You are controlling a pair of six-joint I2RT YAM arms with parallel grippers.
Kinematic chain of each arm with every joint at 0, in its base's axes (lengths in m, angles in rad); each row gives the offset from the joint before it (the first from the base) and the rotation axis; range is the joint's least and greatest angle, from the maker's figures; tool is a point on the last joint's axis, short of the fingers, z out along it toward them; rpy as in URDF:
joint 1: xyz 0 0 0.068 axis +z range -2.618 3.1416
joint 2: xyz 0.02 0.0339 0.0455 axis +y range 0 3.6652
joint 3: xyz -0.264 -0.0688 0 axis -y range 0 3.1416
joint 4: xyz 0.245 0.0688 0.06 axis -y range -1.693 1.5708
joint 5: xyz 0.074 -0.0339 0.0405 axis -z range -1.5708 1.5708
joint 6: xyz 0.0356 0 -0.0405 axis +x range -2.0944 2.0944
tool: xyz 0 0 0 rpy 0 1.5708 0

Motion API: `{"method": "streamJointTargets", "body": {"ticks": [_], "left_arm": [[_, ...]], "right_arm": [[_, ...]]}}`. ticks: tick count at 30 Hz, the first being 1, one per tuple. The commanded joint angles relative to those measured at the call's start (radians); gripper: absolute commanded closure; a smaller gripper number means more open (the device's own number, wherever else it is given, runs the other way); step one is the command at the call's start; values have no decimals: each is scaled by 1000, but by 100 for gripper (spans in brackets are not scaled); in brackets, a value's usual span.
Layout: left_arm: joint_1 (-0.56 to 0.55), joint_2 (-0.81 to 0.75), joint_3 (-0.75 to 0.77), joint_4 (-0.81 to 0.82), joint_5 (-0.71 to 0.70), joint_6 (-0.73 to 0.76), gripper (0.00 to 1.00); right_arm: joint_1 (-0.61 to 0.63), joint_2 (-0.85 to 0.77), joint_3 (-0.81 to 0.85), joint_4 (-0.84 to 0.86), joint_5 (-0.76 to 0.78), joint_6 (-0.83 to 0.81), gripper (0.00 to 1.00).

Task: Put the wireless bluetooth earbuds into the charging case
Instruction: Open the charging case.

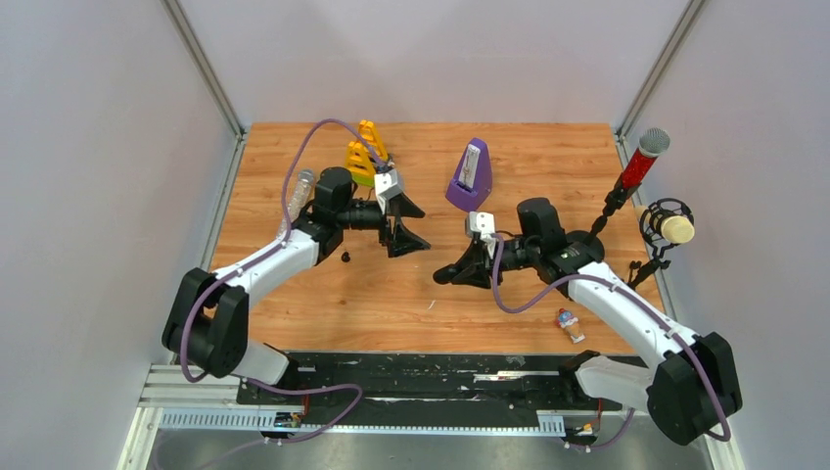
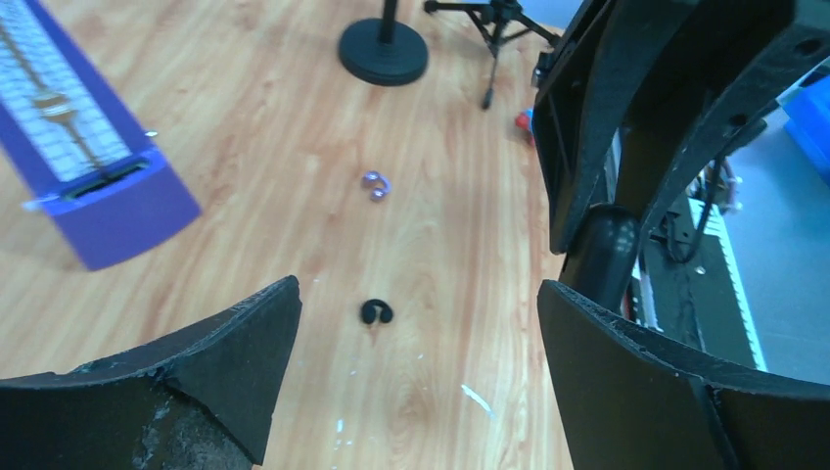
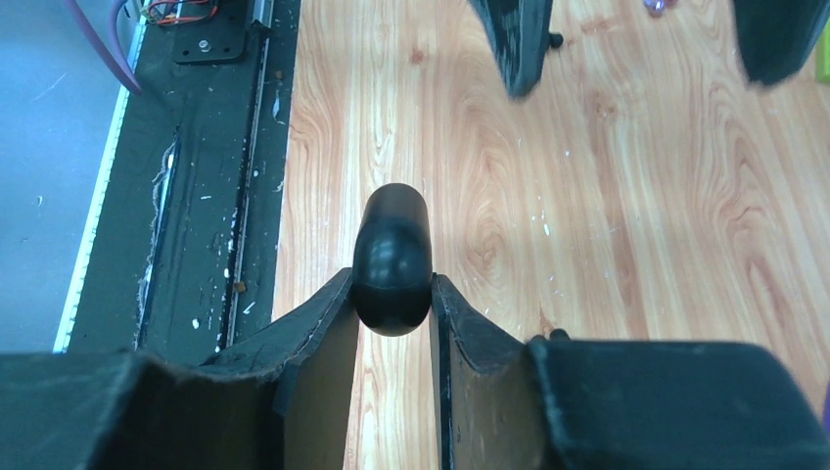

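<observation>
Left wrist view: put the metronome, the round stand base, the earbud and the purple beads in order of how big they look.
1. Metronome, largest, though partly cut off by the frame.
2. Stand base.
3. Earbud and purple beads: they look about alike. The earbud lies nearer the camera, so I won't rank them.

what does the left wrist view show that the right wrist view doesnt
Only left wrist: the purple metronome, a round black stand base, and a clear look at a black earbud on the wood ahead of the open left hand. Only right wrist: a close look at the charging case clamped in the right hand, plus orange wires. Both: the wooden table, the left hand's fingers and the purple beads.
</observation>
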Motion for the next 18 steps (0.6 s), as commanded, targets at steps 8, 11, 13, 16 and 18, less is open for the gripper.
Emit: {"method": "streamJointTargets", "body": {"ticks": [8,11,13,16,18], "left_arm": [[11,-82,-10,67,40,27,0],[-35,-48,25,-52,18,144,0],[-90,-25,45,-124,2,210,0],[-128,8,64,-160,-20,246,0],[-145,26,81,-189,-32,269,0]], "right_arm": [[-68,55,60,-13,-53,47,100],[-69,60,76,-15,-65,67,100],[-68,65,84,-15,-63,82,100],[-70,70,86,-19,-64,84,100],[-70,75,87,-22,-69,87,100]]}}
